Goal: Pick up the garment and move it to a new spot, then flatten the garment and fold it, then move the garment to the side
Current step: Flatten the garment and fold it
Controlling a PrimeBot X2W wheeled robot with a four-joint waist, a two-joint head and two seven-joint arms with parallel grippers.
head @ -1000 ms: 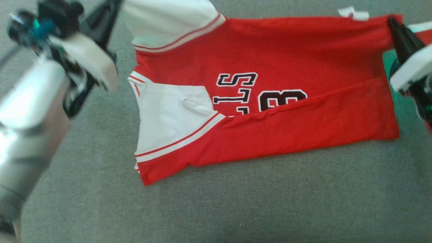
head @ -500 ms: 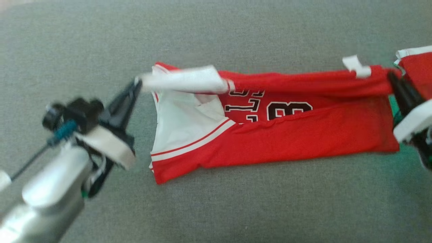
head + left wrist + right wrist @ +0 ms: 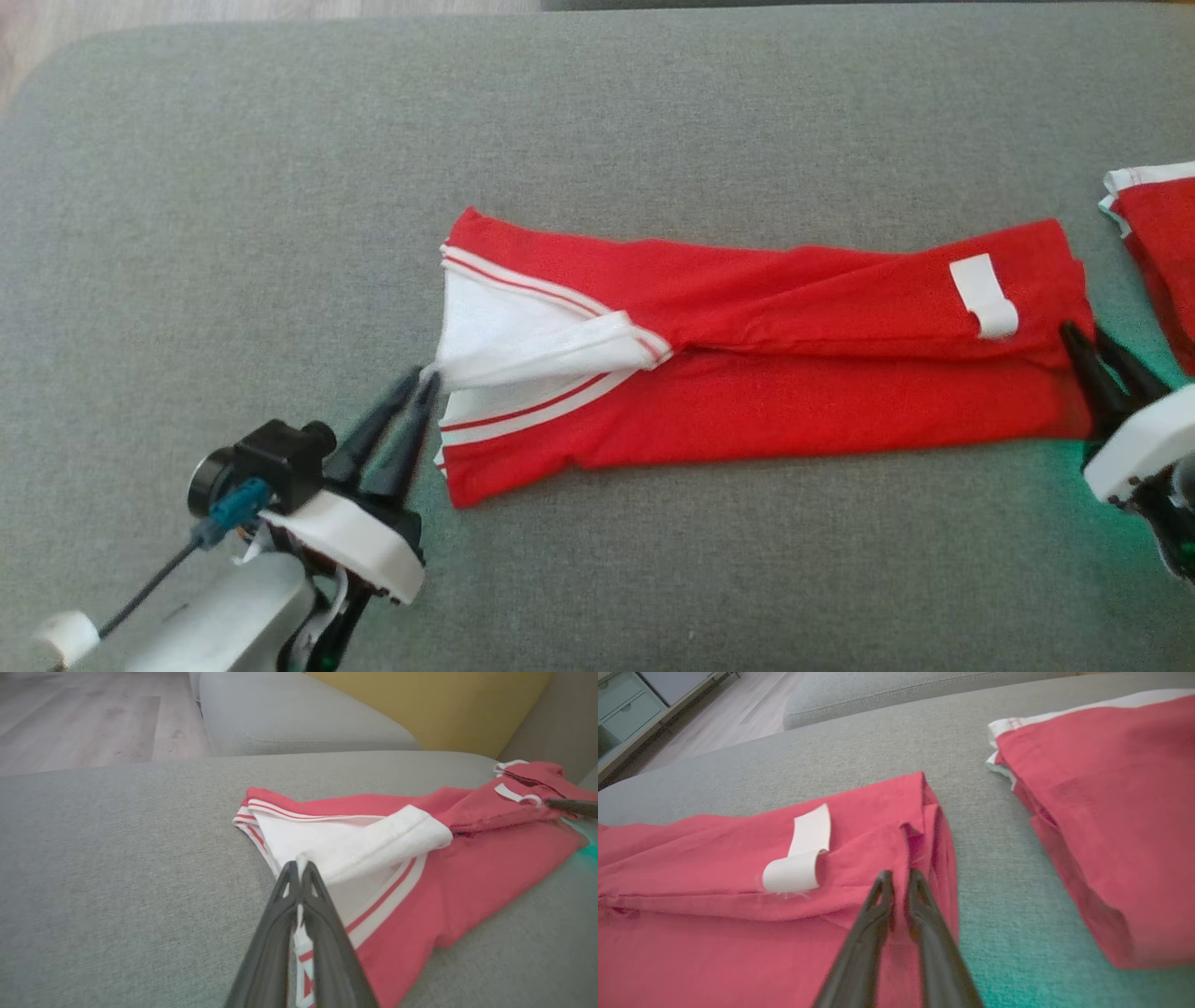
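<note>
While lying folded into a long band on the grey couch (image 3: 280,187), the garment (image 3: 794,411) is running its long axis left to right across the head view. Its white sleeve end is pointing toward the robot's left and its red hem end toward the right, near a second red garment (image 3: 1158,243) but apart from it. Left gripper (image 3: 423,378): pinching the white sleeve corner, jaws nearly together. Right gripper (image 3: 1083,331): sitting at the hem corner, jaws narrowly parted, a fold of red cloth showing between them. A white tag (image 3: 982,294) is curling on the top layer near the hem. The left wrist view is adding a yellow cushion (image 3: 430,704) and wood floor (image 3: 84,718) beyond the couch. The right wrist view is adding a pale cabinet (image 3: 626,704) and showing the stacked layers at the hem.
</note>
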